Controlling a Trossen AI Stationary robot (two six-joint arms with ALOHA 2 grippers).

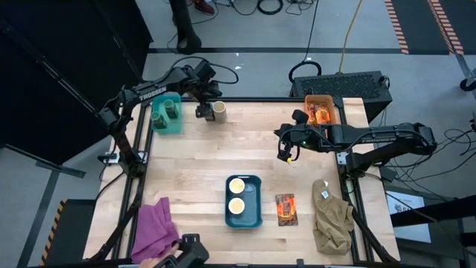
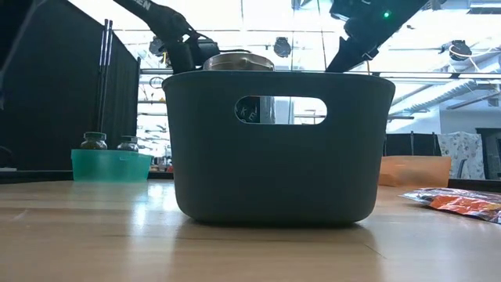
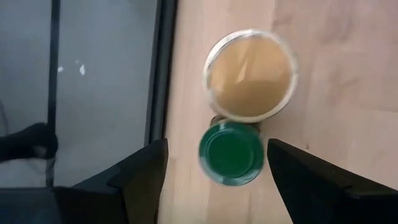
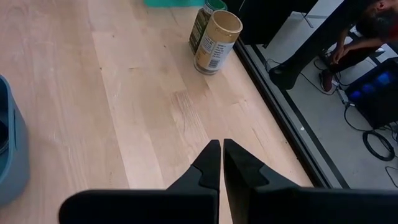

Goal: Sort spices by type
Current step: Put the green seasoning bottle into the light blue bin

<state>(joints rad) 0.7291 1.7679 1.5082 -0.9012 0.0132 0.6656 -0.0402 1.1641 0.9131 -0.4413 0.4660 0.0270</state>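
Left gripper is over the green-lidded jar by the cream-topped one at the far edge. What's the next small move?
Probably lower the open left gripper straight down around the green jar. Its fingers straddle that lid, but the cream-topped jar stands touching it, so keep clear.

Pale smooth wooden table (image 1: 193,164), matt dark plastic bin (image 2: 274,149), crumpled khaki cloth (image 1: 331,216).

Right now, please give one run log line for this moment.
left gripper: open over green jar | right gripper: shut, empty | cream-top jar: beside green jar
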